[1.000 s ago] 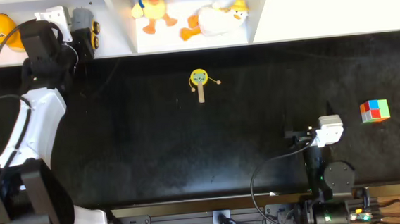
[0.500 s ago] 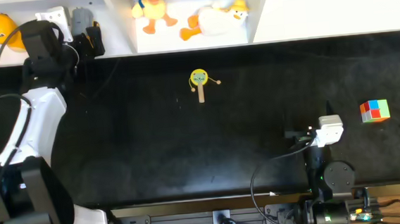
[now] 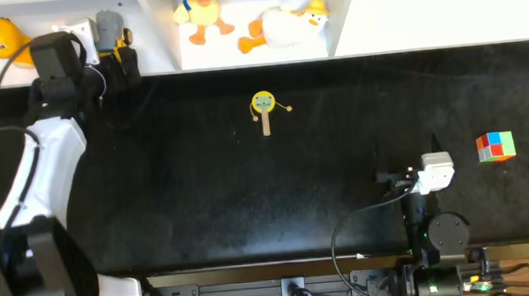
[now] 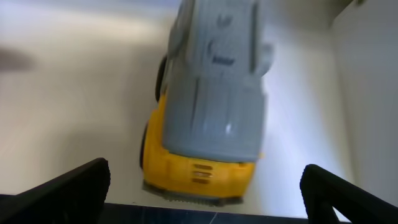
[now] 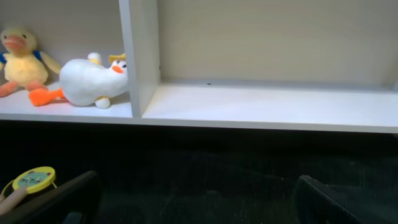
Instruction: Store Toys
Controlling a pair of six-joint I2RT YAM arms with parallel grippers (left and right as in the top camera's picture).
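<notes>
A grey and yellow toy car (image 4: 208, 99) stands in the left shelf compartment (image 3: 63, 67), seen from above as the car (image 3: 110, 28). My left gripper (image 4: 208, 190) is open just in front of it, its fingers (image 4: 68, 186) wide on either side and not touching; in the top view the left gripper (image 3: 120, 63) is at the shelf's front edge. A yellow rattle (image 3: 263, 107) lies mid-table, and a coloured cube (image 3: 495, 146) lies at the right. My right gripper (image 5: 199, 205) is open and holds nothing, raised above the table at the right.
An orange toy duck (image 3: 0, 36) shares the left compartment. A yellow duck (image 3: 201, 8) and a white duck (image 3: 284, 23) fill the middle one. The right compartment (image 5: 267, 106) holds nothing. The rattle (image 5: 30, 180) also lies ahead of the right arm.
My left gripper has let go of the toy car and drawn back a little toward the shelf edge. The car still stands where it was in the compartment. The right arm has not moved.
</notes>
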